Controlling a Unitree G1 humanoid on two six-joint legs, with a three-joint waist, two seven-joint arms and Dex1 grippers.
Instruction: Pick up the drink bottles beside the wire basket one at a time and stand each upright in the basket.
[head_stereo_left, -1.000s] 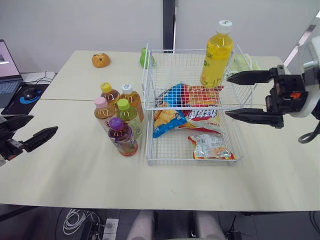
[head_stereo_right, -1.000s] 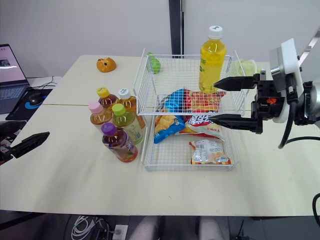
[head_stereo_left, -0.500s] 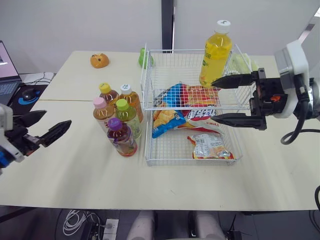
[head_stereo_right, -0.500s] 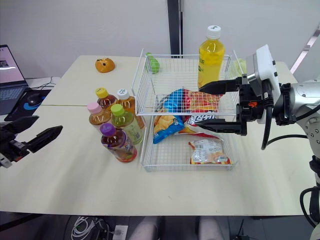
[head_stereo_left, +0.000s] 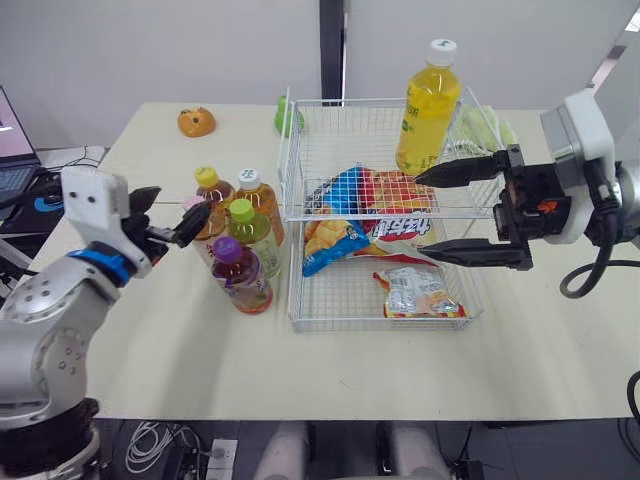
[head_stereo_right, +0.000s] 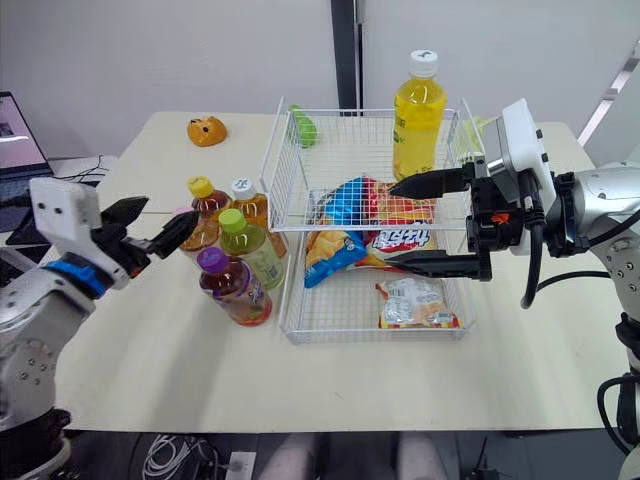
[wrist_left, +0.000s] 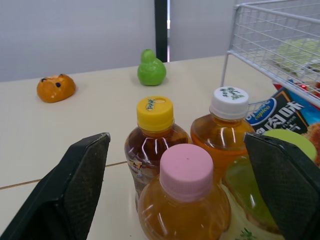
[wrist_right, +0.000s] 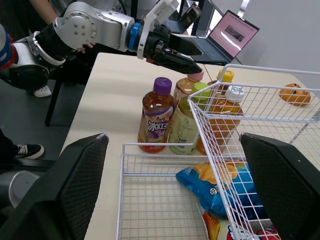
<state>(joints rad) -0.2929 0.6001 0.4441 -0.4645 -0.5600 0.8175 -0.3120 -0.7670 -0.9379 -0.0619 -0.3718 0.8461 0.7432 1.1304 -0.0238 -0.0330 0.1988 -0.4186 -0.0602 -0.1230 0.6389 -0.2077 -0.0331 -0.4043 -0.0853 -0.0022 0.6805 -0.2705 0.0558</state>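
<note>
One yellow bottle (head_stereo_left: 430, 105) stands upright in the wire basket (head_stereo_left: 293, 270) at upper centre, five bottles (head_stereo_left: 247, 235) remain clustered at its left, the left gripper (head_stereo_left: 183, 198) spread wide at the pink-capped bottle (wrist_left: 186, 170), the right gripper (head_stereo_left: 417, 215) wide and empty over the basket.

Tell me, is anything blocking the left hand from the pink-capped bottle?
Nothing visible does. The open left hand faces the pink-capped bottle directly; the yellow-capped bottle stands close beyond it.
</note>
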